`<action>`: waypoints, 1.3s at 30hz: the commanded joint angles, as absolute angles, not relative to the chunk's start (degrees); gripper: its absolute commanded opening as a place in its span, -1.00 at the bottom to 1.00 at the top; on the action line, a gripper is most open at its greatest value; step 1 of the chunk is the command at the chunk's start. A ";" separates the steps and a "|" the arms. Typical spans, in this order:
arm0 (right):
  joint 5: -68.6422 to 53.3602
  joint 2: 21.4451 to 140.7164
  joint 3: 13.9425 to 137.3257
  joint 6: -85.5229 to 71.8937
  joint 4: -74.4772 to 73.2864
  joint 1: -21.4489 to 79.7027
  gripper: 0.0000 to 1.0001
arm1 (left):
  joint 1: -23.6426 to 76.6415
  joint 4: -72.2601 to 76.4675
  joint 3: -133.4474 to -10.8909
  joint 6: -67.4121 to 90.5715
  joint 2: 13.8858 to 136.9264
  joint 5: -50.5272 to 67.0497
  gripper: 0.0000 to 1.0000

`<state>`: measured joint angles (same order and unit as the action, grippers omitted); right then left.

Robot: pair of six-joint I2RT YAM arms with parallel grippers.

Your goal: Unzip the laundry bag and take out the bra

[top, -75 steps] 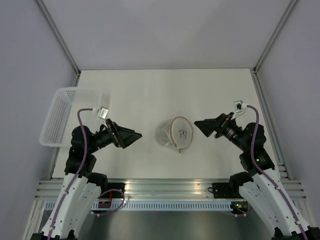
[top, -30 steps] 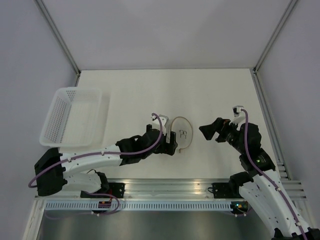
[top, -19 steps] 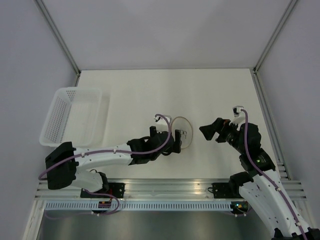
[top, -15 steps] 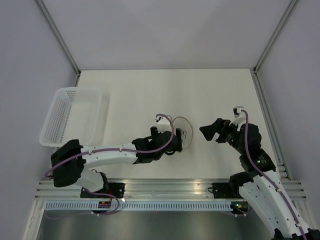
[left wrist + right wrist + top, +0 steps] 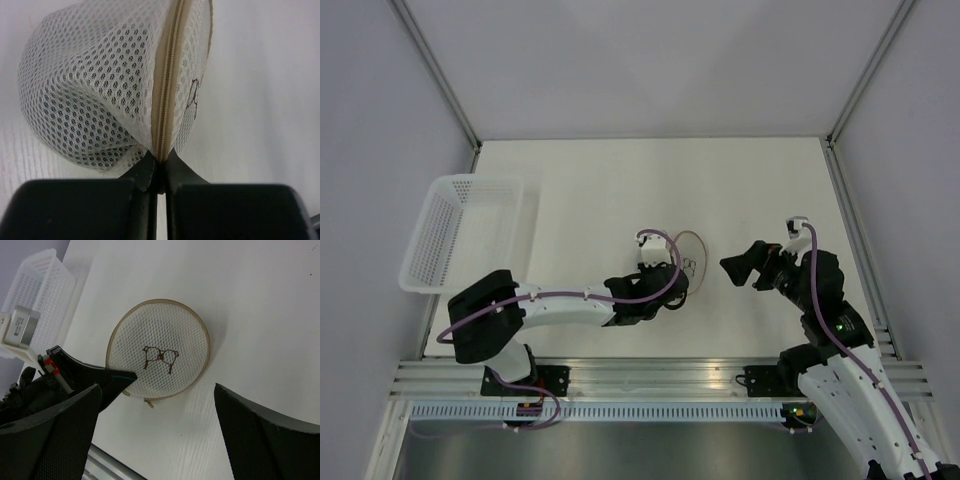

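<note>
the laundry bag (image 5: 693,250) sits near the middle of the worktop (image 5: 620,180), somewhat closer to the near edge than the far one. it is tipped up on its side, with its flat round face turned toward the right edge and its domed side toward the left. the tan zip rim (image 5: 167,85) runs around the flat face, and the stretch seen from the left wrist has its teeth meshed shut. a small tan pull tab (image 5: 149,402) hangs off the rim at its near side.

on the flat face is a dark-brown mark (image 5: 160,356), a thin outline of two cups with short straps. it is a picture rather than letters. darkness shows through the mesh holes on the domed side, but the bra itself cannot be made out.

the left hand (image 5: 160,161) is pressed together on the near end of the zip rim, with the tan tape pinched between its two black fingers. a small red tag (image 5: 47,362) sits on that hand, and any writing on it is too small to read.

the right hand (image 5: 738,265) hovers just to the right of the bag, spread wide, touching nothing, with its fingers pointing at the flat face.

a white perforated basket (image 5: 480,181) stands at the left edge of the worktop, well apart from the bag.
</note>
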<state>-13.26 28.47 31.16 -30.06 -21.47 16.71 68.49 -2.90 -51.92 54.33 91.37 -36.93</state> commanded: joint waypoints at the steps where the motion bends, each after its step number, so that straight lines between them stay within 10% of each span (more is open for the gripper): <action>1: -15.28 28.30 31.11 -28.39 -23.11 16.79 0.96 | 68.64 4.99 -51.60 55.37 87.82 -39.20 -0.96; 20: -33.93 33.65 26.46 -31.37 -11.18 21.78 0.86 | 68.03 25.30 -24.71 79.89 61.70 -39.56 -0.96; 39: -0.45 56.16 35.77 -31.55 -5.89 53.08 0.59 | 66.88 25.67 -24.17 82.88 61.79 -34.54 -0.96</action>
<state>-7.40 55.96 32.29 -30.87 -8.54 51.11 67.09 25.36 -23.00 80.05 63.07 -35.31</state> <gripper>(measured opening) 0.809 0.042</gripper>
